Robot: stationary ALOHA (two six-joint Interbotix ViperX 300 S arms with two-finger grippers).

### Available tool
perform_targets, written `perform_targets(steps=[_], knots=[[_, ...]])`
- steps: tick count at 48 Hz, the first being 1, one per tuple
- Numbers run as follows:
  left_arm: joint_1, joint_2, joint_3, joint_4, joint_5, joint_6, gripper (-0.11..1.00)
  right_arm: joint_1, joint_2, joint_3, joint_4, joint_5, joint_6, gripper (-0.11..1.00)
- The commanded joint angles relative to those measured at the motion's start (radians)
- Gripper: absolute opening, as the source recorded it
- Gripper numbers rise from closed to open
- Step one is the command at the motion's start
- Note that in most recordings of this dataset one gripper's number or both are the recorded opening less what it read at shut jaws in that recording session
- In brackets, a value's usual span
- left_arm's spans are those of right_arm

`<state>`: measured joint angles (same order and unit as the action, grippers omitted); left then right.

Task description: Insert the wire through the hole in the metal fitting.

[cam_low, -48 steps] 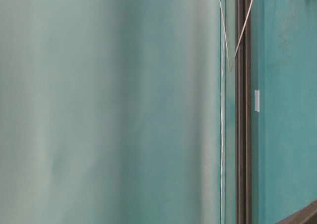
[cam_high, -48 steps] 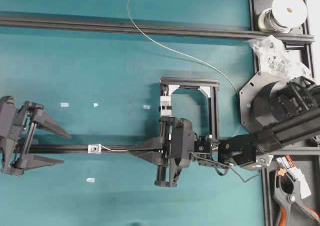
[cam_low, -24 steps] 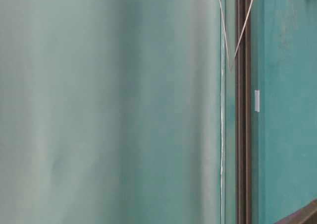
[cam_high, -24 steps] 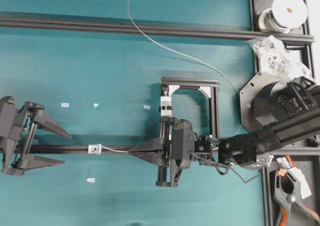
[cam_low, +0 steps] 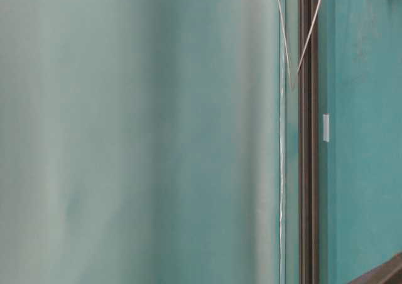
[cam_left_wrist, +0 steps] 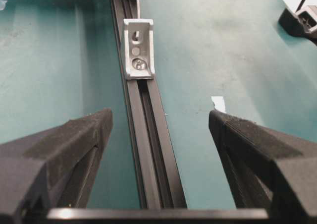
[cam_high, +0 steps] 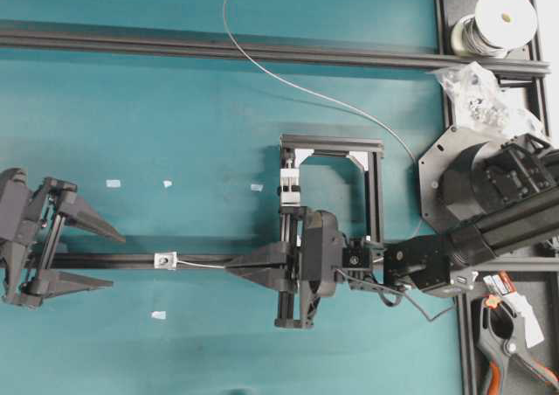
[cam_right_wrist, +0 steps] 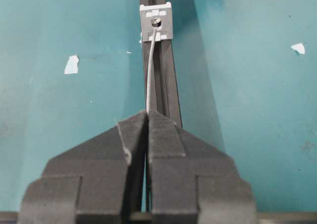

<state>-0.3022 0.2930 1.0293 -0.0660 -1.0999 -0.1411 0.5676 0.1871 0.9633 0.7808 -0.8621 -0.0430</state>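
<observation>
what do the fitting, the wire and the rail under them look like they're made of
The metal fitting looks like cast or machined bare metal, matte silver with a dull sheen. The wire seems to be thin silver-grey metal, possibly stranded, holding a smooth curve. The rail looks like black-coated slotted extrusion, likely aluminium.

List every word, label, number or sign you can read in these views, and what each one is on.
No text can be read in any view.
Label on the orange-handled clamp: red and white, print too small to read.
White tape scraps on the table: blank.
Metal fitting and spool: no markings visible.
</observation>
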Motion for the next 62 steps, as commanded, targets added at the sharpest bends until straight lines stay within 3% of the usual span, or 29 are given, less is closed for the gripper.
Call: perform_targets(steps=[1,8,38,62], knots=[[-0.003,-0.011,-0.011,0.002,-0.005,0.000,0.85,0.003,-0.031,-0.008,-0.008,-0.020,0.002,0.00],[-0.003,-0.011,-0.009,0.002,-0.003,0.002,0.85,0.003,-0.031,-0.009,-0.032,-0.028,0.006,0.00],[-0.003,-0.011,-0.012,0.002,-0.003,0.003,0.85,0.002,-0.017,-0.021,-0.032,-0.032,0.005,0.00],[-0.003,-0.011,-0.028,0.002,-0.003,0.009,0.85,-0.048,0.029,-0.060,-0.034,-0.032,-0.002,0.00]])
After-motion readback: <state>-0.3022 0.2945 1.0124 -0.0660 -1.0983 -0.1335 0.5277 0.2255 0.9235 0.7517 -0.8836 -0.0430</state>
